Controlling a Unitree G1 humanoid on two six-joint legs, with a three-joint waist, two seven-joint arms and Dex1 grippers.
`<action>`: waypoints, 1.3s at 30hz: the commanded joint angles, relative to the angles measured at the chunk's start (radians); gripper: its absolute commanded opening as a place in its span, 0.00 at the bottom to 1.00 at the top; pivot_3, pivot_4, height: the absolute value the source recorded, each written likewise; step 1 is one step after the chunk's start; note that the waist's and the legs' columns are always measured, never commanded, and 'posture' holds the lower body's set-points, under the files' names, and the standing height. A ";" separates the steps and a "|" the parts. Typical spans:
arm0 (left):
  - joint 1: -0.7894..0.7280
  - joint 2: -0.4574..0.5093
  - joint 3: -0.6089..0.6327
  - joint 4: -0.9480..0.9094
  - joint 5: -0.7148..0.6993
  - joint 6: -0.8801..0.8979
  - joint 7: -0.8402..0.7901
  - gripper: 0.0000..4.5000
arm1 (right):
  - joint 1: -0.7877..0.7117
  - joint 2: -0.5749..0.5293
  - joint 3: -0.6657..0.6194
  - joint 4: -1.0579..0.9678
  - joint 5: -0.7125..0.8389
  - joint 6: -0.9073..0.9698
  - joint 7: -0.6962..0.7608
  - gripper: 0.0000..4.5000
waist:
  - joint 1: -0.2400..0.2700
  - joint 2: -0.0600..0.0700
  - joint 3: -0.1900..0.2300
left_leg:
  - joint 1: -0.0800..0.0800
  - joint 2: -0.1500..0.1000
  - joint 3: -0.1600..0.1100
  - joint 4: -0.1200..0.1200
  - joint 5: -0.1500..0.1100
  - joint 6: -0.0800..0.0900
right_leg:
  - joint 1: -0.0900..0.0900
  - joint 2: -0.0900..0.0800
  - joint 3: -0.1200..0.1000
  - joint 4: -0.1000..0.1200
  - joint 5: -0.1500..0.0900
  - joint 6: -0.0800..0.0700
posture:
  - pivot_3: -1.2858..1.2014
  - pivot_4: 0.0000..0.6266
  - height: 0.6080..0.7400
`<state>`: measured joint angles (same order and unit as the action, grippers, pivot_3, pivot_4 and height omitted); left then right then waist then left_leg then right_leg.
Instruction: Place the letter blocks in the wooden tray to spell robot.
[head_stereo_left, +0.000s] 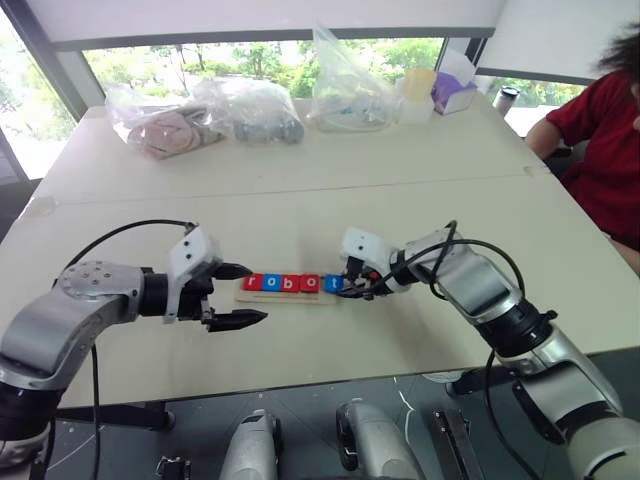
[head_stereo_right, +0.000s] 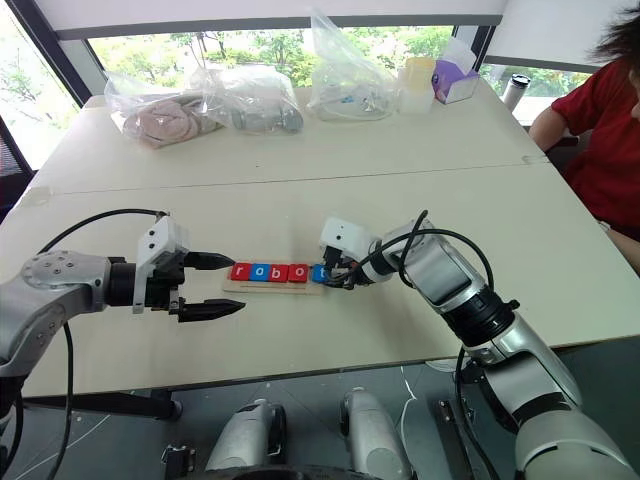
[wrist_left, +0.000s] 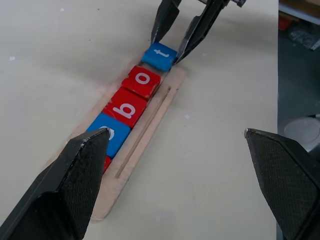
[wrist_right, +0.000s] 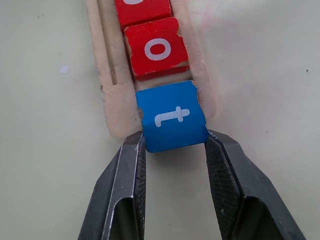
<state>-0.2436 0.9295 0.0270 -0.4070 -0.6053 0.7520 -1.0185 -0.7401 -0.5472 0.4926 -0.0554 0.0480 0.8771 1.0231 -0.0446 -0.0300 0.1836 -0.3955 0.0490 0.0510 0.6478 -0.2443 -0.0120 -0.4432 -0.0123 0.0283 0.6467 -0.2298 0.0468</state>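
- wooden tray (head_stereo_left: 290, 296) lying flat near the middle of the table (head_stereo_left: 300, 190), closer to its near edge than its far one, long axis running left to right.
- letter blocks (head_stereo_left: 287, 284) lined up in the tray, reading r, o, b, o, t from the left end.
- blue t block (wrist_right: 172, 117) at the tray's right end, tipped over the end rim, not yet flat in its slot, just beside the red o block (wrist_right: 157, 49).
- right gripper (wrist_right: 175, 145) clamped on the blue t block, one finger on each side of it.
- left gripper (head_stereo_left: 237, 294) spread wide, grasping nothing, hovering just off the tray's left end.
- clear plastic bags (head_stereo_left: 250, 105) and small containers (head_stereo_left: 418, 92) along the table's far edge.
- person in a red top (head_stereo_left: 610, 150) seated at the table's far right corner.
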 joint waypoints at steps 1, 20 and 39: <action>-0.018 -0.008 0.007 -0.012 0.002 -0.009 0.007 1.00 | -0.034 0.024 0.006 -0.011 -0.007 0.000 -0.020 0.24 | 0.000 0.000 0.000 | 0.000 0.000 0.000 0.000 0.000 0.000 | 0.000 0.000 0.000 0.000 0.000 0.000 | 0.52 0.24 1.00; -0.040 -0.034 0.001 -0.004 0.007 0.001 0.023 1.00 | -0.037 0.029 0.049 -0.038 -0.032 -0.039 -0.026 0.24 | 0.001 0.000 0.000 | -0.003 0.000 -0.001 0.000 0.000 0.000 | -0.001 0.000 0.000 0.000 0.001 -0.001 | 0.52 0.24 1.00; -0.047 -0.030 0.001 0.046 0.025 -0.029 0.001 1.00 | -0.071 0.016 -0.209 -0.051 0.173 -0.049 0.048 0.99 | 0.008 0.000 0.000 | -0.004 0.000 -0.002 0.000 0.000 0.000 | -0.003 0.000 -0.001 -0.001 0.001 -0.002 | 0.52 0.24 1.00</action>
<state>-0.2818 0.8923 0.0155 -0.3541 -0.5856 0.7463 -1.0051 -0.8357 -0.5191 0.3163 -0.0502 0.1636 0.8220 1.0310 -0.0370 -0.0304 0.1835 -0.4009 0.0489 0.0486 0.6480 -0.2443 -0.0120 -0.4456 -0.0125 0.0262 0.6455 -0.2285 0.0448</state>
